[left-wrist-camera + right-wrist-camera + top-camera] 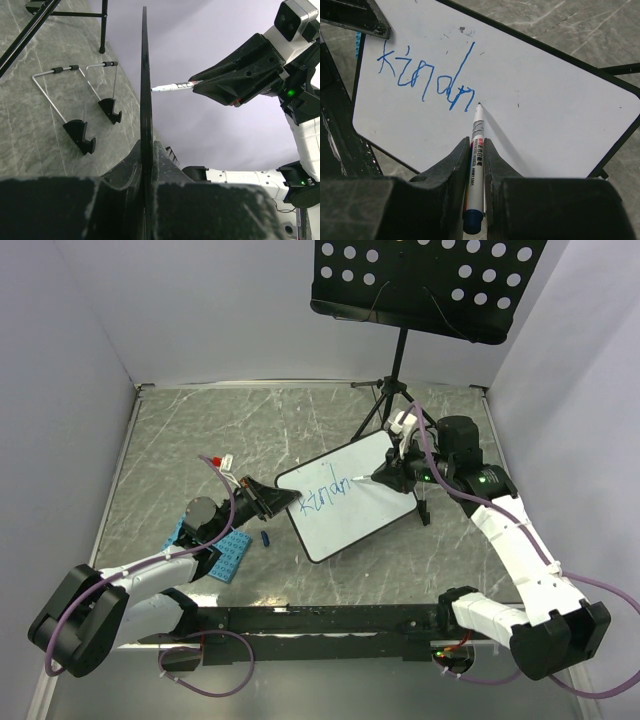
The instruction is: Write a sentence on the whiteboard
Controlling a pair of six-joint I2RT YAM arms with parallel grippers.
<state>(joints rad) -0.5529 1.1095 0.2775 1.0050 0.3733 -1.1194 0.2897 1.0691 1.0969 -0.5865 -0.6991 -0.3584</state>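
Clamped in the right gripper (476,146), the marker (477,127) touches its tip to the whiteboard (550,115) just past the last stroke of the sentence (422,80), while the left gripper (146,150) pinches the board's edge.

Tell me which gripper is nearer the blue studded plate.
Left. The left gripper, shut on the edge of the whiteboard, sits just beside the blue studded plate; the right gripper, holding the marker, is across the whiteboard from it.
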